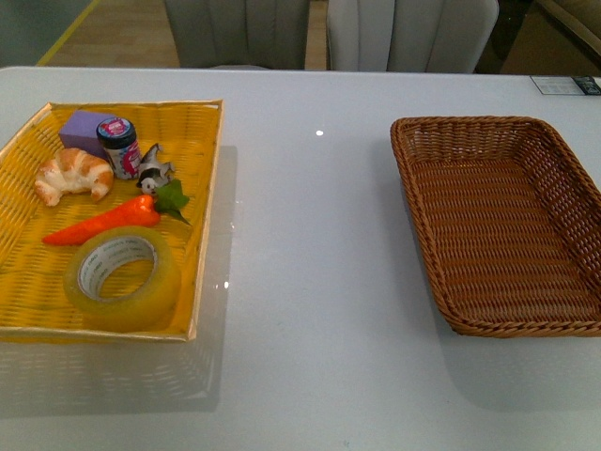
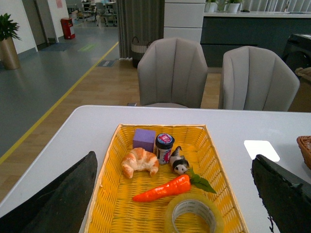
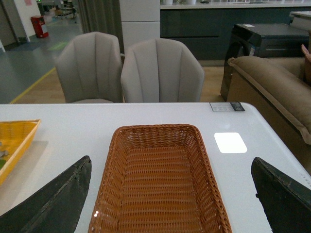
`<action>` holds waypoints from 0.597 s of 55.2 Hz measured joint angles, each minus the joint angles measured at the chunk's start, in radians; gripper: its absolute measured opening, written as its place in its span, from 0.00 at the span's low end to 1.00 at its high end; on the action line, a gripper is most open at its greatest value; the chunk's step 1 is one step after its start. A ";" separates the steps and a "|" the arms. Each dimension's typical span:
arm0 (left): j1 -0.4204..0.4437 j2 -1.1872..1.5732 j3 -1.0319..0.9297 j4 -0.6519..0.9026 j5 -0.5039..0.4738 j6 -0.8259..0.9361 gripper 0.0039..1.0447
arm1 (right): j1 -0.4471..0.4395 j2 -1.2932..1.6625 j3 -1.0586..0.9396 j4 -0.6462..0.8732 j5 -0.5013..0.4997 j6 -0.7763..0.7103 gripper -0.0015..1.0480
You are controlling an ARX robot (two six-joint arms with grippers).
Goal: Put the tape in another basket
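The tape (image 1: pixel 122 279), a wide clear yellowish roll with a white printed core, lies flat in the near corner of the yellow tray-basket (image 1: pixel 208 178). The left wrist view shows the tape (image 2: pixel 194 213) low between my left gripper's (image 2: pixel 175 194) two dark fingers (image 2: pixel 63 199), which stand wide open short of the tray-basket (image 2: pixel 104 199), on its near side. The dark brown wicker basket (image 1: pixel 418 202) stands empty on the right of the table. My right gripper (image 3: pixel 172 194) is open short of this basket (image 3: pixel 107 194), on its near side, holding nothing. Neither arm shows in the front view.
Sharing the yellow tray-basket with the tape are an orange carrot (image 1: pixel 103 223), a croissant (image 1: pixel 73 175), a purple block (image 1: pixel 84 129), a small jar (image 1: pixel 119 147) and a little panda figure (image 1: pixel 155 170). Grey chairs (image 1: pixel 413 33) stand behind the white table (image 1: pixel 310 282).
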 joint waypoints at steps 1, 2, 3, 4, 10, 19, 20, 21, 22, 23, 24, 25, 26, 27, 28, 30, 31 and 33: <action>0.000 0.000 0.000 0.000 0.000 0.000 0.92 | 0.000 0.000 0.000 0.000 0.000 0.000 0.91; 0.000 0.000 0.000 0.000 0.000 0.000 0.92 | 0.000 0.000 0.000 0.000 0.000 0.000 0.91; 0.000 0.000 0.000 0.000 0.000 0.000 0.92 | 0.000 0.000 0.000 0.000 0.000 0.000 0.91; 0.000 0.000 0.000 0.000 0.000 0.000 0.92 | 0.000 0.000 0.000 0.000 0.000 0.000 0.91; 0.000 0.000 0.000 0.000 0.000 0.000 0.92 | 0.000 0.000 0.000 0.000 0.000 0.000 0.91; 0.000 0.000 0.000 0.000 0.000 0.000 0.92 | 0.000 0.000 0.000 0.000 0.000 0.000 0.91; 0.000 0.000 0.000 0.000 0.000 0.000 0.92 | 0.000 0.000 0.000 0.000 0.000 0.000 0.91; 0.000 0.000 0.000 0.000 0.000 0.000 0.92 | 0.000 0.000 0.000 0.000 0.000 0.000 0.91; 0.000 0.000 0.000 0.000 0.000 0.000 0.92 | 0.000 0.000 0.000 0.000 0.000 0.000 0.91; 0.000 0.000 0.000 0.000 0.000 0.000 0.92 | 0.000 0.000 0.000 0.000 0.000 0.000 0.91; 0.000 0.000 0.000 0.000 0.000 0.000 0.92 | 0.000 0.000 0.000 0.000 0.000 0.000 0.91; 0.000 0.000 0.000 0.000 0.000 0.000 0.92 | 0.000 0.000 0.000 0.000 0.000 0.000 0.91; 0.000 0.000 0.000 0.000 0.000 0.000 0.92 | 0.000 0.000 0.000 0.000 0.000 0.000 0.91; 0.000 0.000 0.000 0.000 0.000 0.000 0.92 | 0.000 0.000 0.000 0.000 0.000 0.000 0.91; 0.000 0.000 0.000 0.000 0.000 0.000 0.92 | 0.000 0.000 0.000 0.000 0.000 0.000 0.91; 0.000 0.000 0.000 0.000 0.000 0.000 0.92 | 0.000 0.000 0.000 0.000 0.000 0.000 0.91; 0.000 0.000 0.000 0.000 0.000 0.000 0.92 | 0.000 0.000 0.000 0.000 0.000 0.000 0.91; 0.000 0.000 0.000 0.000 0.000 0.000 0.92 | 0.000 0.000 0.000 0.000 0.000 0.000 0.91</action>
